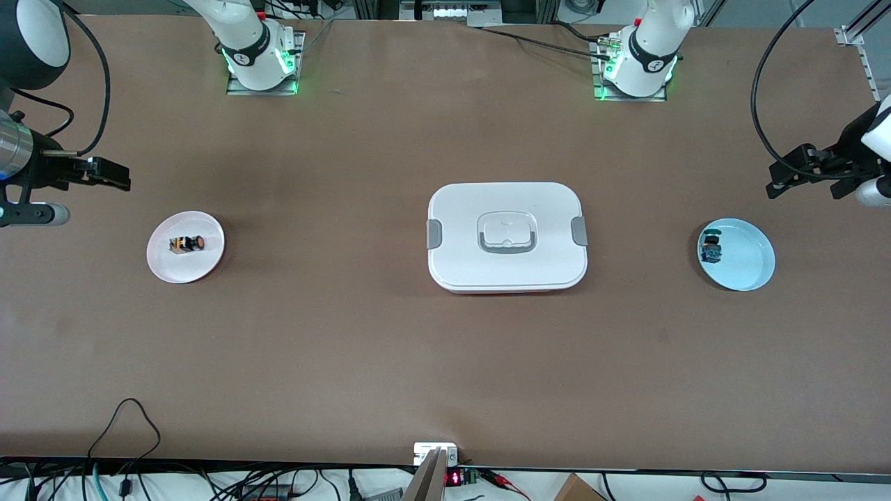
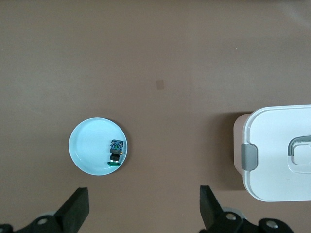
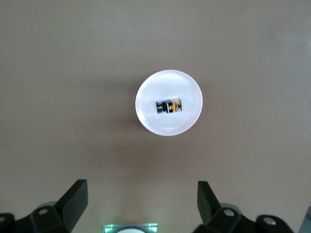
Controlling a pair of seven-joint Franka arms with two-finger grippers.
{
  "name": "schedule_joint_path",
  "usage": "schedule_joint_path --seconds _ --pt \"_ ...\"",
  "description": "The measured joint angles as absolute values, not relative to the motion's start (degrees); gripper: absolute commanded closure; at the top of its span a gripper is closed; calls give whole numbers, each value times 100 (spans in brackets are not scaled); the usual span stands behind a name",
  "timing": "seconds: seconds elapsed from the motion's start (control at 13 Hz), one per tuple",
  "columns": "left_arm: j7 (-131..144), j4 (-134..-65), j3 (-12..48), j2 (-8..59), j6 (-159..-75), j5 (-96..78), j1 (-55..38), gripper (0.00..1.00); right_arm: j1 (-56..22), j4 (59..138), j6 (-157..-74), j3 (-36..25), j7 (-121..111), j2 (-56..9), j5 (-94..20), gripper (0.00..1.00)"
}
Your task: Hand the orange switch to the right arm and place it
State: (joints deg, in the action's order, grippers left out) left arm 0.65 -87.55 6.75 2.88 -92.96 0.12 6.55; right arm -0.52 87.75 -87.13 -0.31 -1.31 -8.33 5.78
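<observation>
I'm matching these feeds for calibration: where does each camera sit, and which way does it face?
Front view: high across the table, facing both bases; shows left gripper and right gripper, jaws open.
Left wrist view: looks down on blue plate, white box; own jaws show.
Right wrist view: looks down on orange switch.
Front shares each.

The worktop (image 1: 348,334) is plain brown. The orange switch (image 1: 186,244) is black with an orange cap, on a pale pink plate (image 1: 209,268). The other switch (image 1: 711,248) is blue-green with a dark end, on a light blue plate (image 1: 748,268). The box (image 1: 459,264) is white with grey latches. Both claws are black.
</observation>
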Motion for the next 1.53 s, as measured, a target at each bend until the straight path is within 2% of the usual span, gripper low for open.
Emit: schedule_joint_path --seconds 0.23,0.38,0.69,1.53 --pt "65 -8740 677 288 -9296 12 652 0 -52 9477 -9355 -30 -37 -346 493 0" --pt "65 -8725 723 287 -9280 12 642 0 -41 9765 -9398 -45 30 -39 326 0" --pt "67 -8722 765 287 -9271 12 628 0 -16 9749 -9224 -102 25 183 240 0" --pt "67 -8721 762 288 -9270 12 628 0 9 9448 -9117 -106 -49 68 234 0"
